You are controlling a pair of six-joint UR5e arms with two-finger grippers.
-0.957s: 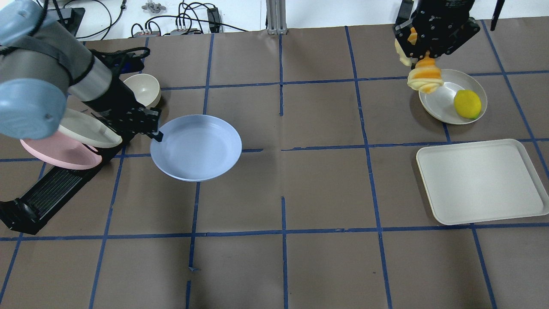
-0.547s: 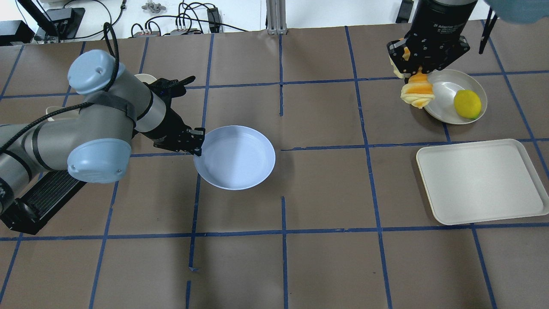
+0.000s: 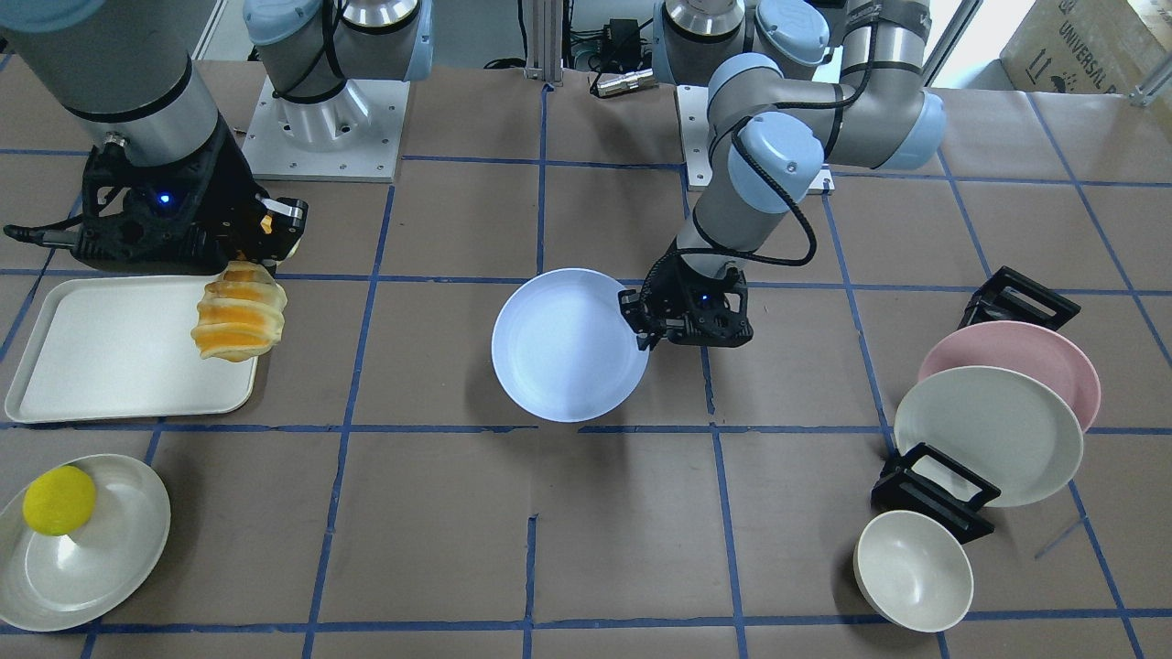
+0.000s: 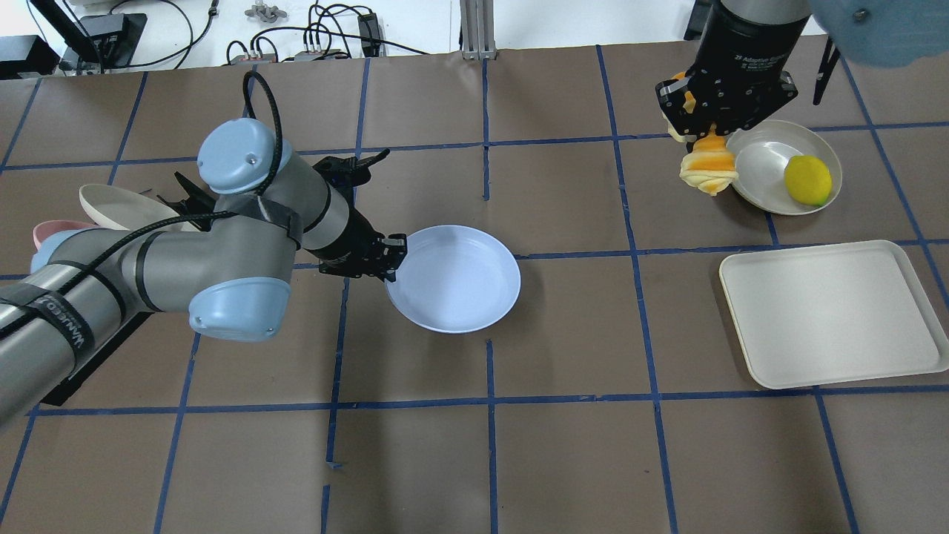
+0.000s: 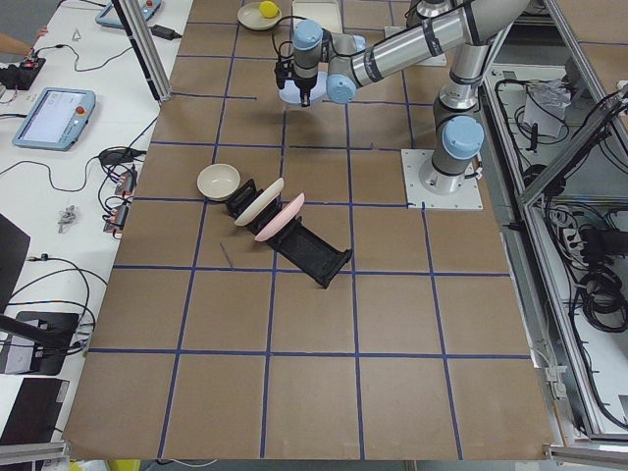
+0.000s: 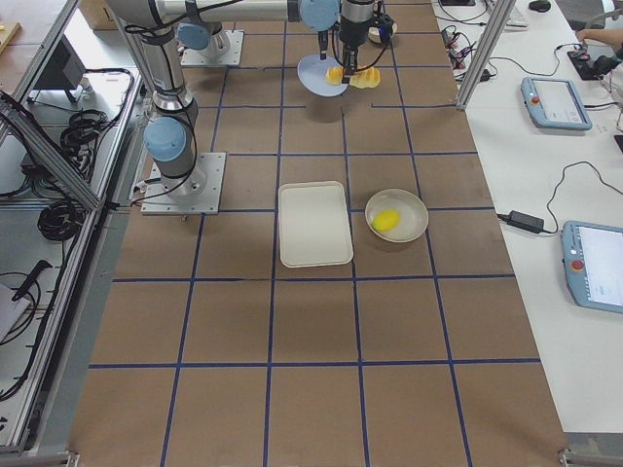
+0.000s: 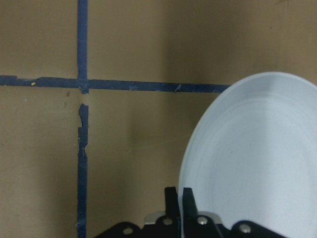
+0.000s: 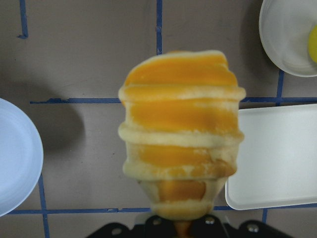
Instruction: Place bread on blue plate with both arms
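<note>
two black pincers are each carrying one half of the job. the left gripper [image 4: 391,259] is pinching its thin fingers [image 7: 178,198] together on the rim of the round pale blue plastic plate [image 4: 454,280], holding it roughly level over the middle of the brown paper-covered table [image 4: 563,460]. the shadow lying under it is suggesting that it is hanging clear of the surface. gripping by the edge is leaving the whole dish bare to receive something. the right gripper [image 4: 704,132] is clamping one end of the ridged orange-and-cream striped bread loaf [image 4: 708,169], so the loaf is dangling lengthwise below the jaws. it is hanging well apart from the blue plate, just beside the cream round plate [image 4: 760,174] that is bearing a yellow-green ball [image 4: 808,180], and near the white rectangular tray [image 4: 830,319]. judging from this, the two loads are not yet meeting, and the bread is needing to come over the blue plate before any release.
</note>
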